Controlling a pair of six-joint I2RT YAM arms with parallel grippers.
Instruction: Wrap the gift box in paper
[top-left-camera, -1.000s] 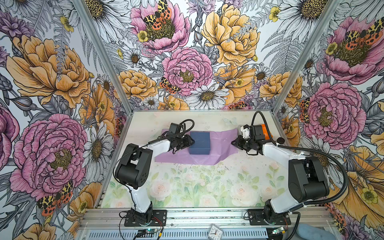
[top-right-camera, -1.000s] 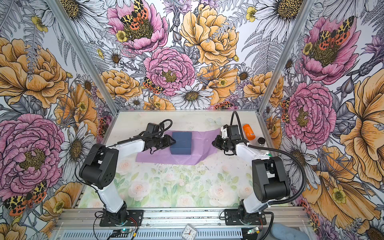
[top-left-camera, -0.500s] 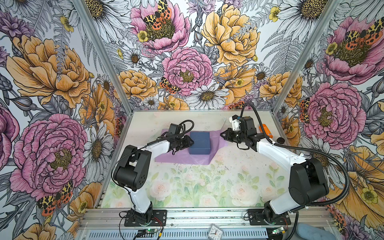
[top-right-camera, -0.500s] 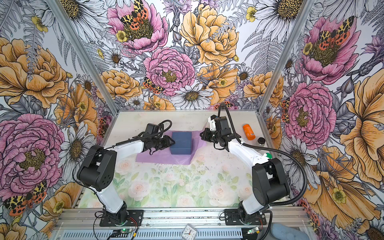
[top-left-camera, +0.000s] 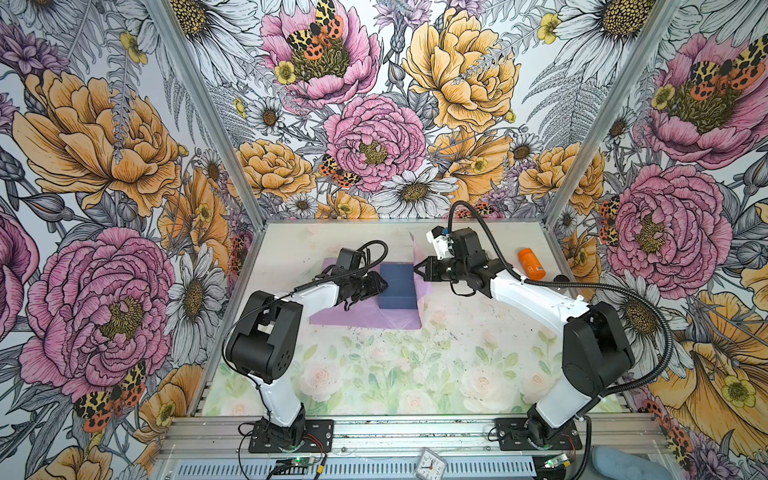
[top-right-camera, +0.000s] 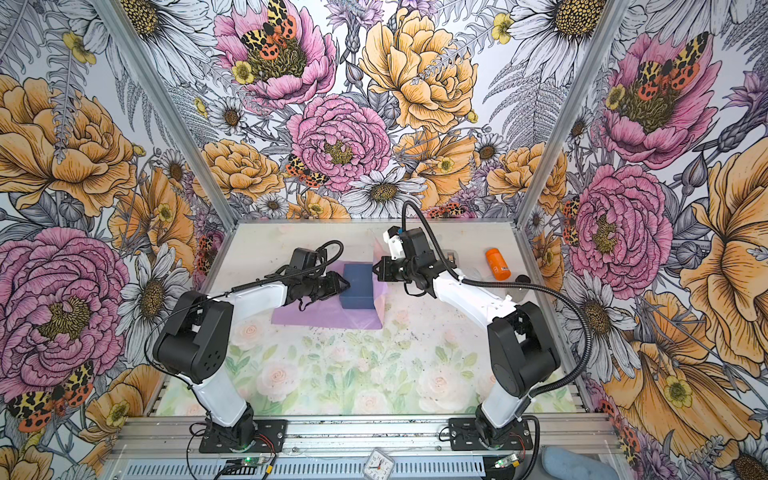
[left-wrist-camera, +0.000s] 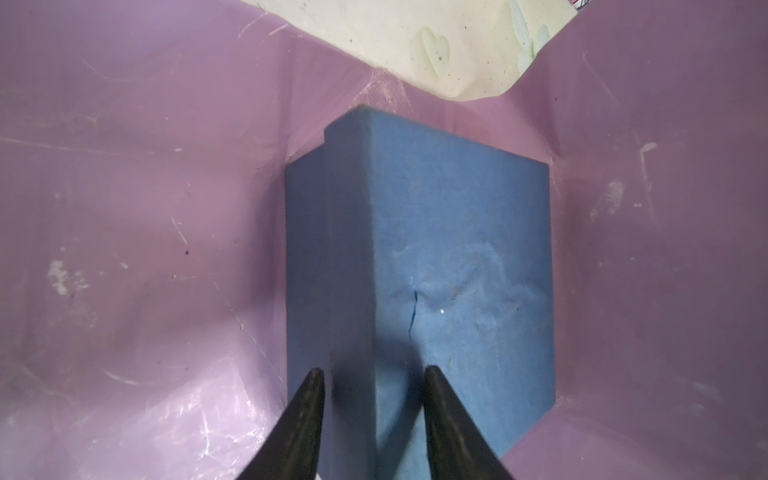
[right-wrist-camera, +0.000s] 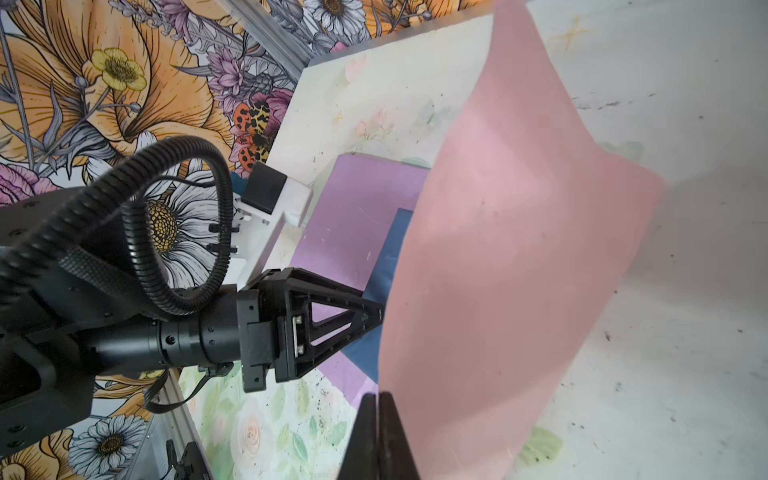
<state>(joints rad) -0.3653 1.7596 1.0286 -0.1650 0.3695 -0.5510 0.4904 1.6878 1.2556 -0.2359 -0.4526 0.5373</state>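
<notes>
R wrist view shows paper (right-wrist-camera: 498, 249) pink underside, right gripper (right-wrist-camera: 378, 395) pinching raised end; long axis parallels worktop (top-left-camera: 457, 374) far edge. Left gripper (left-wrist-camera: 372, 372) parted at gift box (left-wrist-camera: 436, 249).

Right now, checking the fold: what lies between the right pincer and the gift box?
The raised flap of the paper, pink face toward the right pincer pinching it, stands before the gift box, as the right wrist view shows.

left claw (top-left-camera: 385, 286) parted and low, right claw (top-left-camera: 416, 269) pinched closed, both arms outstretched.
</notes>
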